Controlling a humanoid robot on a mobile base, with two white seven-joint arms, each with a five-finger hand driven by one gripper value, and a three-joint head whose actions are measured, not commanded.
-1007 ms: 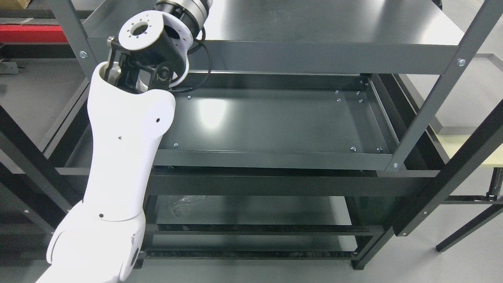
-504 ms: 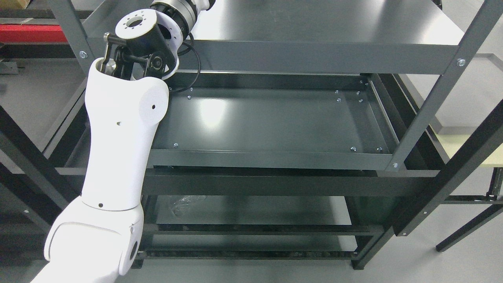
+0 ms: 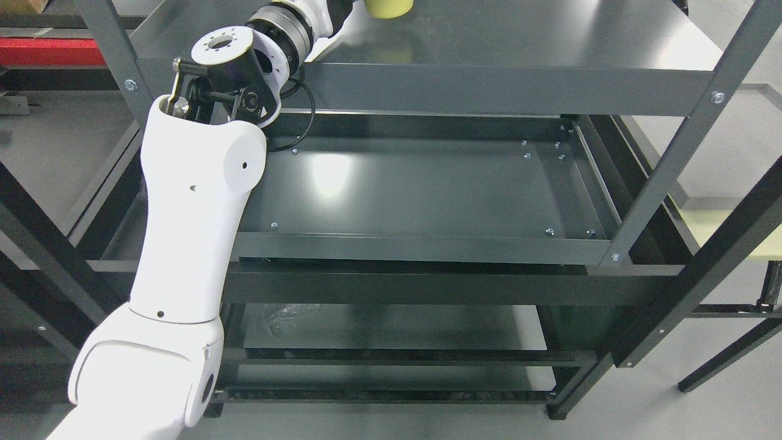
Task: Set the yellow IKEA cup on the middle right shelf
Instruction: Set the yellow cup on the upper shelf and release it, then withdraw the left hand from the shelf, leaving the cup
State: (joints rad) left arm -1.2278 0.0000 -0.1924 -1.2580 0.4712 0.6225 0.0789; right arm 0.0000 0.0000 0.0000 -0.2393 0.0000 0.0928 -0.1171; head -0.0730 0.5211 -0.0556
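Yellow cup (image 3: 388,7) (edge-cropped) above shelf (image 3: 519,46)

— Where does the head view look from?
— High, close in front of the shelf rack (image 3: 427,247), tilted steeply down across its tiers.
— Anything cut off?
— The top shelf's (image 3: 519,36) far part, probably; no second view.

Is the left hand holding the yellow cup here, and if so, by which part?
Cannot be told. Only the bottom of the yellow cup shows at the top edge, and the left hand lies out of frame beyond the wrist.
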